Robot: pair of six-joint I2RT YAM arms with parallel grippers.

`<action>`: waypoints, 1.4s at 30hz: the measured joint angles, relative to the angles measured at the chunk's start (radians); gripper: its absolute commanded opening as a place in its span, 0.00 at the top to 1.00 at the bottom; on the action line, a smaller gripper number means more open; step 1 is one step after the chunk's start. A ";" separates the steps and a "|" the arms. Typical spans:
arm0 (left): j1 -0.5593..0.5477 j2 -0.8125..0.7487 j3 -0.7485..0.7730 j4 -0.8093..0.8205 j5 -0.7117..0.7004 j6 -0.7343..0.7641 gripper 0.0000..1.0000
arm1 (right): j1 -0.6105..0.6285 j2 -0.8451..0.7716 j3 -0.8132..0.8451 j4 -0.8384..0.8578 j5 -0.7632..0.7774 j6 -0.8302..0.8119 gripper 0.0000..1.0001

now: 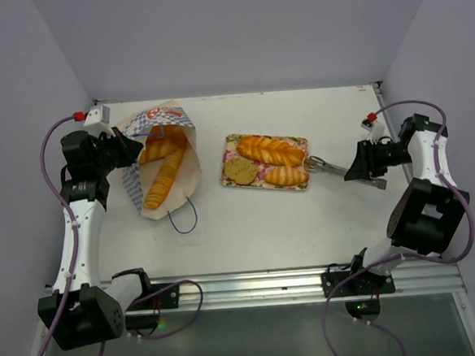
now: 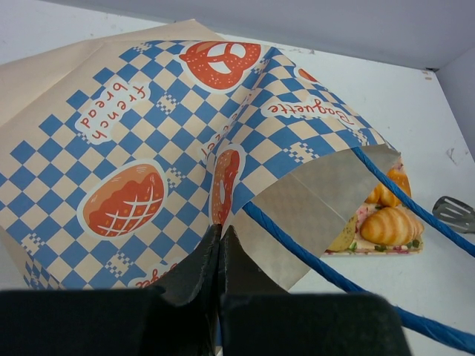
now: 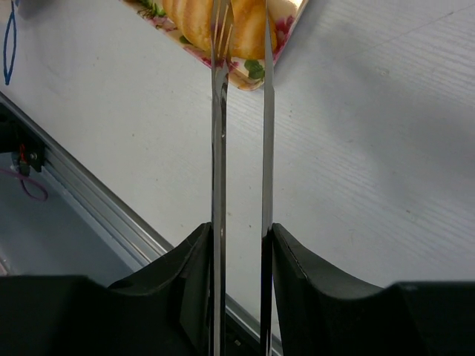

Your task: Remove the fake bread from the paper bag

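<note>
Floral tray (image 1: 231, 178), carrying three breads, is sitting right of the paper bag (image 1: 136, 185). Right gripper (image 1: 354, 171) is clamping metal tongs (image 1: 326, 166), blades slightly parted, pointing left at the tray. Two long fake bread (image 1: 165, 171) sticks are lying inside the bag, far to near. Left gripper (image 1: 133, 146), arm stretched far, is pinching the bag's left edge.

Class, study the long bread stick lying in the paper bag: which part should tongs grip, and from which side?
Grip the long bread stick at mid-length, across its narrow width, coming from the tray side. It lies lengthwise in the open paper bag, uncovered above; the left end effector pinches the opposite wall, probably blocking that side.
</note>
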 measured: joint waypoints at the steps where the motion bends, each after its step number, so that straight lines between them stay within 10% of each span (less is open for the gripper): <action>1: 0.000 0.001 0.000 0.000 0.000 0.000 1.00 | 0.000 0.000 0.007 -0.006 -0.001 -0.008 0.62; 14: 0.000 0.001 0.000 -0.005 0.000 0.001 1.00 | 0.085 -0.008 0.166 -0.101 -0.099 -0.182 0.64; 27: 0.000 0.002 0.021 -0.054 -0.002 0.005 1.00 | 0.850 -0.244 0.301 0.101 -0.021 -0.062 0.67; 42: 0.000 -0.002 0.043 -0.124 -0.011 0.027 1.00 | 1.525 0.203 0.519 0.357 0.692 -0.096 0.68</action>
